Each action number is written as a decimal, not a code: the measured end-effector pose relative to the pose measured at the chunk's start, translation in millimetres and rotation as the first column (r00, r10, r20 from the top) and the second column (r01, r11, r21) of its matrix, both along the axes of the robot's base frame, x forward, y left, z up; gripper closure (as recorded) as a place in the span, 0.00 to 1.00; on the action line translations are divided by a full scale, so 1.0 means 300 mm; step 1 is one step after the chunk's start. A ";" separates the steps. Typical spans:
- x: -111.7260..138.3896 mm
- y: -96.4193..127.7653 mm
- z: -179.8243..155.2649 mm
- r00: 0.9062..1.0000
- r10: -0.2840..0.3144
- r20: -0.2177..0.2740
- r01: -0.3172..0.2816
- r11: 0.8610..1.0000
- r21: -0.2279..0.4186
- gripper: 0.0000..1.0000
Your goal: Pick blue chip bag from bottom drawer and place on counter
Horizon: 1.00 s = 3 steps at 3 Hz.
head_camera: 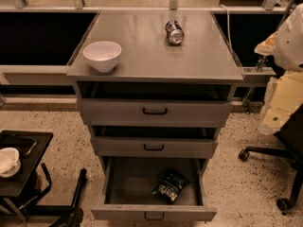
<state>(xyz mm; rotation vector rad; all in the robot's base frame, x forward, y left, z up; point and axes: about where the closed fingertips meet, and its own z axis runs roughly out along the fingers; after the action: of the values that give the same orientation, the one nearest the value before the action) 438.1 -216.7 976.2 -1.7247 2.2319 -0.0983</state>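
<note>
Blue chip bag [170, 187] is lying inside the open bottom drawer [132, 178], below the table [142, 46]; picking and placing are both remaining. End effector is showing at the right edge of the table, open and holding nothing.

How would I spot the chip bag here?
Find the grey cabinet in the middle; its bottom drawer is pulled open. The chip bag lies alone inside, toward the right: dark, crinkly, white lettering, unlike the shiny can and white bowl up on the counter. The gripper is in view at the right edge, open.
</note>
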 end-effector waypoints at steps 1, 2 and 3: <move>0.000 0.000 0.000 1.000 0.000 0.000 0.000 1.000 0.000 0.00; -0.009 -0.020 -0.040 1.000 0.017 -0.012 -0.016 0.999 0.029 0.00; -0.046 -0.098 -0.232 0.997 0.042 -0.058 -0.034 0.991 0.129 0.00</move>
<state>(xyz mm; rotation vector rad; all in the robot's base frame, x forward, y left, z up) 424.3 -246.0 906.4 -1.7215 2.1944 0.1051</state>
